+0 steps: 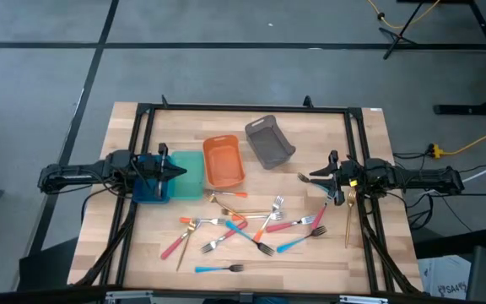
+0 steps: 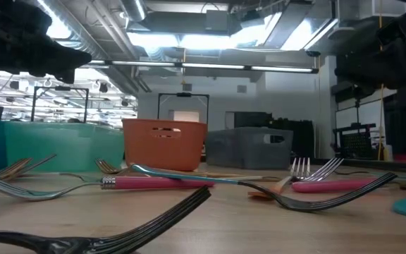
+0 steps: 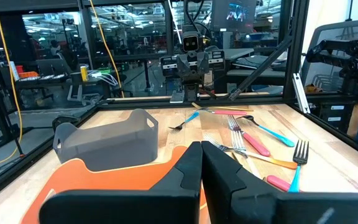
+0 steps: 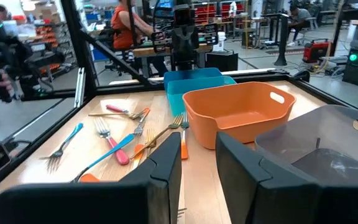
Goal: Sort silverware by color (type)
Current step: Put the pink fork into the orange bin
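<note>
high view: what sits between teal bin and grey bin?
The orange bin, open side up, stands between the teal bin and the tilted grey bin; high view shows it.

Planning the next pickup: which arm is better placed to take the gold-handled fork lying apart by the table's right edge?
Probably the right. Its tool hovers beside that gold-handled fork; the left tool sits across the table over the teal bin.

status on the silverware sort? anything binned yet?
Done: nothing visibly binned; the orange bin looks empty. In hand: nothing seen in the right claw, open beside the pile; left claw shut over the teal bin. Left: the silverware, still scattered on the table.
</note>
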You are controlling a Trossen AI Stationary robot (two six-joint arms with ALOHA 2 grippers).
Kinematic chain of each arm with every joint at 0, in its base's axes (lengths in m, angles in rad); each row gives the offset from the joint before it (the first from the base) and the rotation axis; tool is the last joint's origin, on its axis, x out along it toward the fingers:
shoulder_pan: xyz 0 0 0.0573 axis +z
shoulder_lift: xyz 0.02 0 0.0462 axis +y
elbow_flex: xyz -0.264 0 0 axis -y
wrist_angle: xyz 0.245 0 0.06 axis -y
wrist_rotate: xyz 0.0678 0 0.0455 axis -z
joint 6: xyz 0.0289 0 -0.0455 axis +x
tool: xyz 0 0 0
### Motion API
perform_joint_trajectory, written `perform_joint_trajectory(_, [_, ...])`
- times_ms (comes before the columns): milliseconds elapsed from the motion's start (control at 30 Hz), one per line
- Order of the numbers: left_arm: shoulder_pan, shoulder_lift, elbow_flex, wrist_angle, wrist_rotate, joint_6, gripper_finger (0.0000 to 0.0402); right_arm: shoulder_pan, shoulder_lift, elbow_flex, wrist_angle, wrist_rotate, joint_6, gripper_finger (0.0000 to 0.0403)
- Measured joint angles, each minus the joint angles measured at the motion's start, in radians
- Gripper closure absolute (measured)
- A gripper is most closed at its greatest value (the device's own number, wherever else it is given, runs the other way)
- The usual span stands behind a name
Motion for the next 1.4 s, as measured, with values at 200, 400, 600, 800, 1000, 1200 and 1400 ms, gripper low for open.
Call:
perform_joint_trajectory(200, [0.000, 0.000, 0.000, 0.000, 0.000, 0.000, 0.0400, 0.000, 0.000, 0.000, 0.041, 0.017, 0.008, 0.0307])
perform_joint_trajectory(400, [0.000, 0.000, 0.000, 0.000, 0.000, 0.000, 0.0400, 0.000, 0.000, 0.000, 0.039, 0.082, 0.055, 0.0246])
perform_joint_trajectory(600, [0.000, 0.000, 0.000, 0.000, 0.000, 0.000, 0.0400, 0.000, 0.000, 0.000, 0.039, 0.094, 0.057, 0.0171])
perform_joint_trajectory(800, [0.000, 0.000, 0.000, 0.000, 0.000, 0.000, 0.0400, 0.000, 0.000, 0.000, 0.040, 0.094, 0.057, 0.0130])
perform_joint_trajectory(1000, [0.000, 0.000, 0.000, 0.000, 0.000, 0.000, 0.0400, 0.000, 0.000, 0.000, 0.060, 0.102, 0.057, 0.0123])
perform_joint_trajectory(1200, [0.000, 0.000, 0.000, 0.000, 0.000, 0.000, 0.0400, 0.000, 0.002, 0.036, 0.057, 0.181, 0.058, 0.0123])
perform_joint_trajectory(1400, [0.000, 0.000, 0.000, 0.000, 0.000, 0.000, 0.0400, 0.000, 0.004, 0.115, 0.021, 0.222, 0.057, 0.0123])
